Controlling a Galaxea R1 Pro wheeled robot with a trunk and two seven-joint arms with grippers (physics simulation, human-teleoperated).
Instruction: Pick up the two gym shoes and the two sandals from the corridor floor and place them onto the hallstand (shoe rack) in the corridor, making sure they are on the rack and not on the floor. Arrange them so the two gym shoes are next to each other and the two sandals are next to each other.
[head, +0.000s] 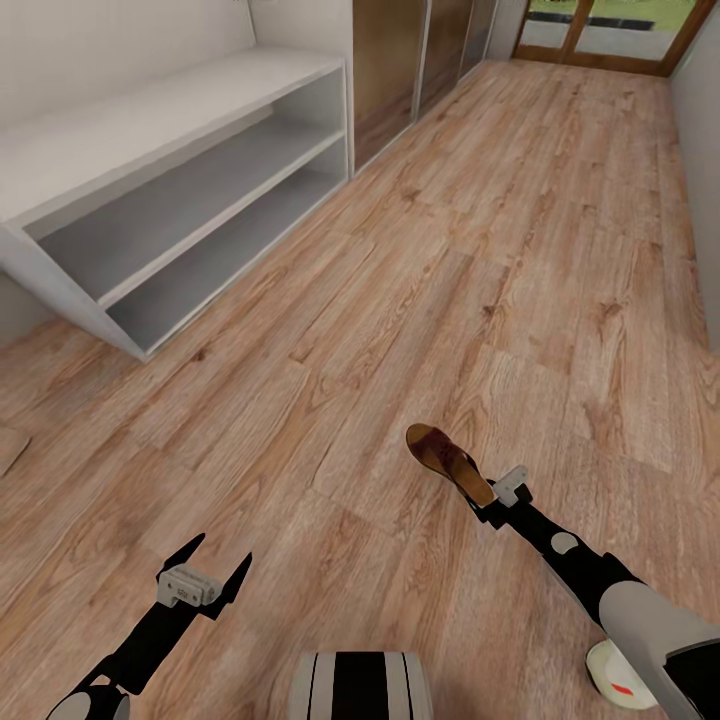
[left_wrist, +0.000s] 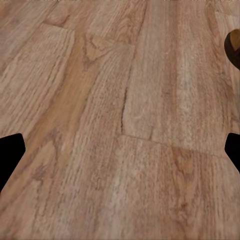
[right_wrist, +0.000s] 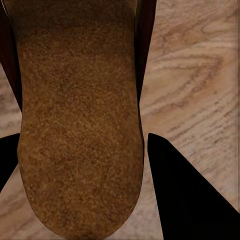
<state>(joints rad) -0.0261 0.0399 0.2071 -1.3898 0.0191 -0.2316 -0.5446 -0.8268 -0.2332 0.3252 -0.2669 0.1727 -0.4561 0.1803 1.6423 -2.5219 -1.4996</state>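
Note:
A dark brown sandal (head: 447, 462) with a tan footbed (right_wrist: 80, 115) is held at its heel end by my right gripper (head: 490, 506), which is shut on it over the corridor floor (head: 480, 250). In the right wrist view the footbed lies between the black fingers (right_wrist: 185, 190). My left gripper (head: 205, 572) hangs open and empty over bare planks, its fingertips (left_wrist: 10, 155) wide apart. The hallstand (head: 170, 150) stands at the far left, its top and both shelves bare. One white gym shoe (head: 612, 678) with a red patch peeks out beside my right arm.
Dark wooden cabinet doors (head: 400, 60) stand beyond the rack, and a glazed door (head: 600, 30) closes the corridor's far end. A pale wall (head: 700, 150) runs along the right. A dark brown edge (left_wrist: 232, 47) shows in the left wrist view.

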